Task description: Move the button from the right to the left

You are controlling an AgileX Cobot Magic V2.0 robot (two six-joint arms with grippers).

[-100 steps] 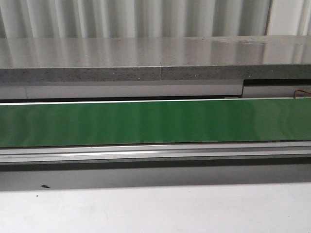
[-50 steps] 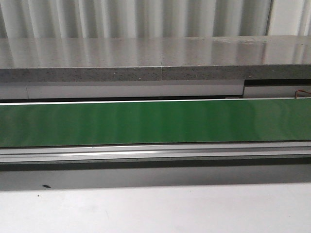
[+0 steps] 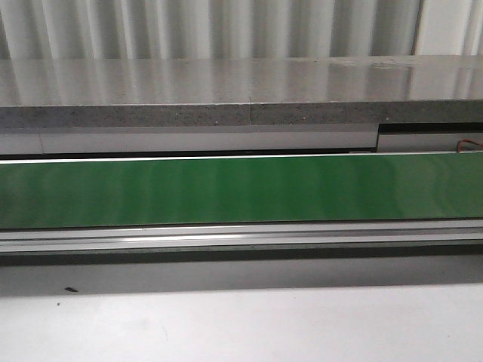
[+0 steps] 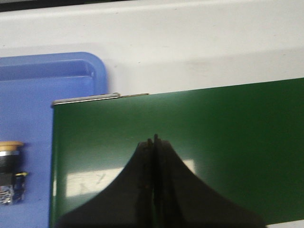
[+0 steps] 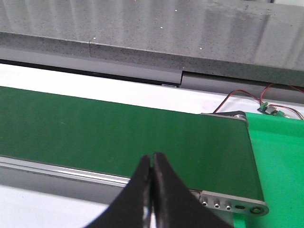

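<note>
The button [image 4: 9,172], with a yellow cap, black collar and boxy block, lies on its side in a blue tray [image 4: 47,95], seen only in the left wrist view at the picture's edge. My left gripper [image 4: 152,140] is shut and empty above the green conveyor belt [image 4: 190,142], apart from the button. My right gripper [image 5: 152,156] is shut and empty over the near edge of the green belt [image 5: 118,133] close to its end roller. Neither gripper shows in the front view.
The green belt [image 3: 241,188] runs across the front view with a metal side rail [image 3: 241,235] and a grey stone ledge [image 3: 241,90] behind. A bright green mat [image 5: 280,156] and a small wired board [image 5: 268,109] lie past the belt's end.
</note>
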